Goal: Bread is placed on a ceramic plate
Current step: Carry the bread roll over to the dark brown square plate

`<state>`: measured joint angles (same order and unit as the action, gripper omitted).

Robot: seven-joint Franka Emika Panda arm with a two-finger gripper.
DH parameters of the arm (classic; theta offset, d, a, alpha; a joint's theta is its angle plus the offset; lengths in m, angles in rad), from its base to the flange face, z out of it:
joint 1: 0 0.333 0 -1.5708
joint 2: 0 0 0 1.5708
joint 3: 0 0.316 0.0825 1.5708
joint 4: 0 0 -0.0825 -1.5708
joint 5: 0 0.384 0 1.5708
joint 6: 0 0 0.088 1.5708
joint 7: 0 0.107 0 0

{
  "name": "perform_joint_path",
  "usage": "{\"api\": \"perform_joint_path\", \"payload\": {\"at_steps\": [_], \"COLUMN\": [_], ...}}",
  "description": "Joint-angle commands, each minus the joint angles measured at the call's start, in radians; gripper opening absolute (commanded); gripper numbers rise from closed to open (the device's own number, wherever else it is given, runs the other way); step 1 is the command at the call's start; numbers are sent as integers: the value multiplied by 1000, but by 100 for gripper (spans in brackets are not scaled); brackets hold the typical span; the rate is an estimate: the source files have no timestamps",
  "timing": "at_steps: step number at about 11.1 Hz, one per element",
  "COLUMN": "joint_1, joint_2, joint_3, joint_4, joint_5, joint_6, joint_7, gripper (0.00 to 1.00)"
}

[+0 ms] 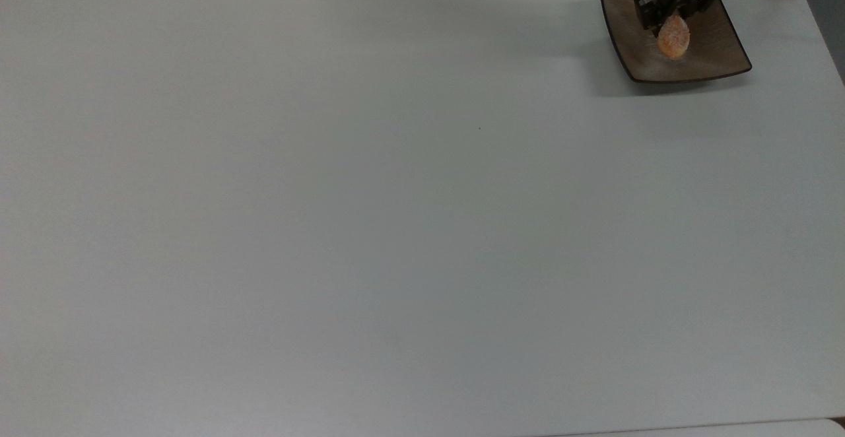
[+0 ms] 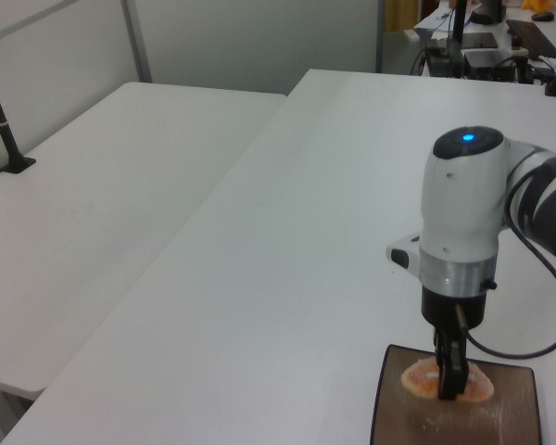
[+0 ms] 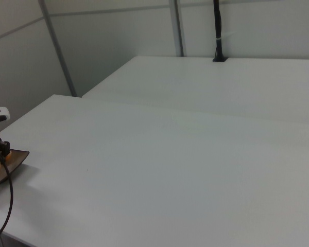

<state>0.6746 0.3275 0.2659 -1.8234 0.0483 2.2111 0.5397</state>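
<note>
The gripper (image 2: 449,382) is opening to let go of the bread (image 2: 423,378), its two dark fingers still at the middle of the bun, as the left view shows. The bread is over the ceramic plate (image 1: 716,54), within its rim and near the middle in the top view; whether it already touches the glaze cannot be told. Judged from this, transport is done, and what is left is the end of the set-down and release, and the withdrawal of the arm. The bread (image 1: 673,36) is a small orange-brown oval with a pale speckled crust, much smaller than the plate. The plate is square, brown, dark-rimmed and shallowly dished, and stands at the far right corner of the white table (image 1: 396,226) in the top view.
</note>
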Motion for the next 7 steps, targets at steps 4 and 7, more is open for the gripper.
{"api": "perform_joint_path", "payload": {"at_steps": [4, 7], "joint_1": [3, 5], "joint_2": [44, 42], "joint_3": [9, 10], "joint_4": [-8, -5], "joint_5": [-19, -21], "joint_6": [85, 84], "joint_7": [31, 28], "gripper": [97, 100]}}
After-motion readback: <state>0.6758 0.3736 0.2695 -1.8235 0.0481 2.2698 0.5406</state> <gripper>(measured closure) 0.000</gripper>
